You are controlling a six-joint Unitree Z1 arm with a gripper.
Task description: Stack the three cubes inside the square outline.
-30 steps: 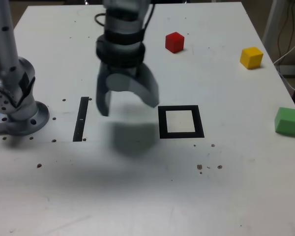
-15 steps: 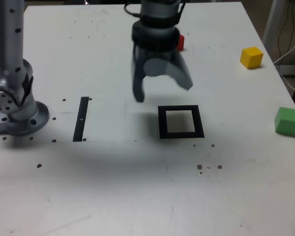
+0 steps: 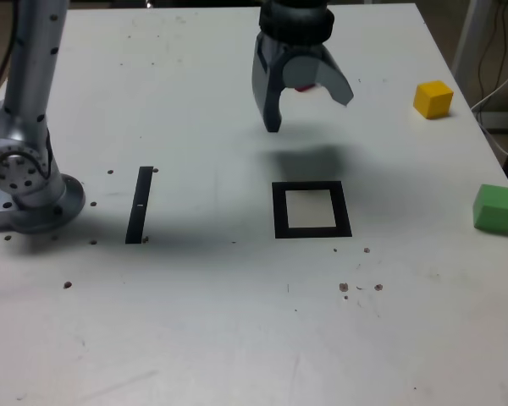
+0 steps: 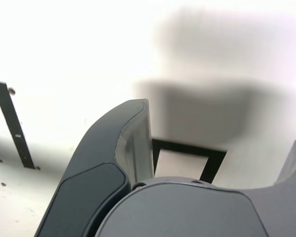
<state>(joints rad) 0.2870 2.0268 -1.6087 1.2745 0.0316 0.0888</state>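
My gripper (image 3: pixel 309 112) hangs open above the table's far middle, nothing between its jaws. Only a sliver of the red cube (image 3: pixel 303 86) shows behind and between the fingers; the rest is hidden. The yellow cube (image 3: pixel 433 99) sits at the exterior view's far right, and the green cube (image 3: pixel 494 208) lies near the right edge. The square outline (image 3: pixel 311 209) lies nearer the camera than the gripper, with nothing inside it. In the wrist view one dark finger (image 4: pixel 113 163) crosses in front of the square outline (image 4: pixel 187 147); no cube shows there.
A thin black strip (image 3: pixel 140 204) lies on the exterior view's left, also in the wrist view as the strip (image 4: pixel 12 123). The arm's base (image 3: pixel 34 190) stands at the left edge. Small dark specks dot the white table (image 3: pixel 237 321). Cables hang at the far right.
The open gripper has travelled from left of the square outline toward the far side and the exterior view's right, ending in front of the red cube, which it now mostly hides. The cubes stayed put.
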